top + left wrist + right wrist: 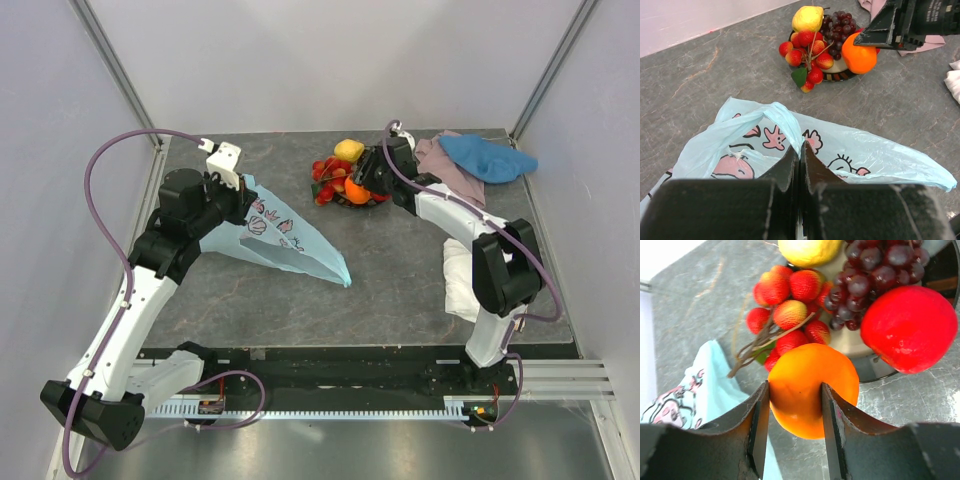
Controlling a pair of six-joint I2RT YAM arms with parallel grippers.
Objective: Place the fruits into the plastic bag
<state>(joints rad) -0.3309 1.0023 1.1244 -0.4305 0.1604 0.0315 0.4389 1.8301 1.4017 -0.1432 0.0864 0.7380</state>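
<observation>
The fruits sit on a dark-rimmed plate (383,202) at the back middle: a yellow lemon (348,150), red strawberries (326,176), dark grapes (875,262) and a red apple (910,327). My right gripper (794,402) is shut on the orange (812,387) and holds it just off the plate's near edge; the orange also shows in the left wrist view (859,56). The light-blue plastic bag (285,240) lies on the table to the left of the plate. My left gripper (800,152) is shut on a handle of the bag (785,120), holding it lifted.
A blue cloth (487,157) and a pink cloth (440,160) lie at the back right. A white cloth (458,280) lies by the right arm. Grey walls close in the table on three sides.
</observation>
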